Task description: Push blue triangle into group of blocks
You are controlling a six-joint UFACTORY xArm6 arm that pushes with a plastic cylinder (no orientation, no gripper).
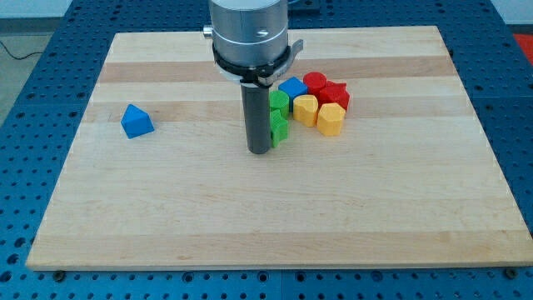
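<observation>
The blue triangle (136,122) lies alone on the wooden board (166,217), at the view's left. The group of blocks sits right of the board's middle, near the top: two green blocks (279,102) (278,128), a blue block (292,87), two red blocks (315,82) (336,94) and two yellow blocks (306,109) (331,119). My tip (259,152) rests on the board right at the left side of the lower green block. It is far to the right of the blue triangle. The rod hides part of the green blocks.
The arm's grey round body (248,33) hangs over the board's top middle. A blue perforated table (33,125) surrounds the board on all sides.
</observation>
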